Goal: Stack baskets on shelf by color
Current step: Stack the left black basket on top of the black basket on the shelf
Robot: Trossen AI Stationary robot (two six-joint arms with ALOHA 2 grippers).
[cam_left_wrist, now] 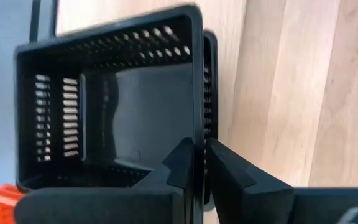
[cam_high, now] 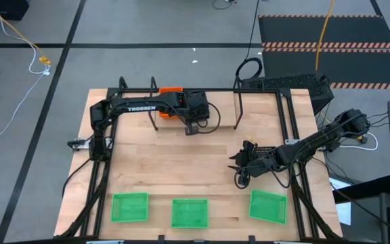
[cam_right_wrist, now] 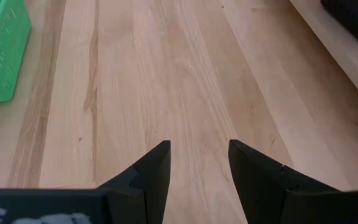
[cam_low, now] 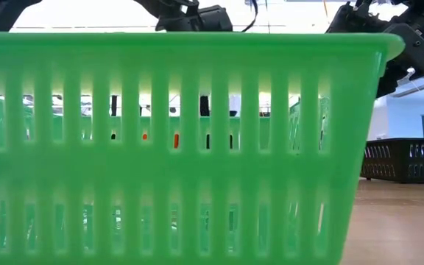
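Note:
My left gripper point(cam_high: 193, 116) reaches over the black wire shelf point(cam_high: 236, 102) at the table's far edge and is shut on a black basket point(cam_left_wrist: 110, 106). A second black rim point(cam_left_wrist: 211, 74) shows close beside it. An orange basket point(cam_high: 170, 93) sits on the shelf, left of that gripper. Three green baskets point(cam_high: 129, 207) point(cam_high: 189, 212) point(cam_high: 268, 205) rest on their bottoms in a row along the near edge; the middle one point(cam_low: 175, 147) fills the low view. My right gripper point(cam_right_wrist: 199, 162) point(cam_high: 239, 165) hangs open over bare wood at centre right. My left gripper pinches the black basket's side wall at its rim point(cam_left_wrist: 197, 134), one finger point(cam_left_wrist: 182, 163) inside the basket and the other point(cam_left_wrist: 225, 167) outside. The fingers come from above, pointing down. The basket sits upright, opening up; whether its bottom rests on anything I cannot tell.
More black baskets point(cam_high: 286, 83) point(cam_low: 407, 158) stand at the table's far right corner. A black frame point(cam_high: 291, 135) edges the wooden table. Bare wood lies between the shelf and the green row point(cam_high: 181, 163).

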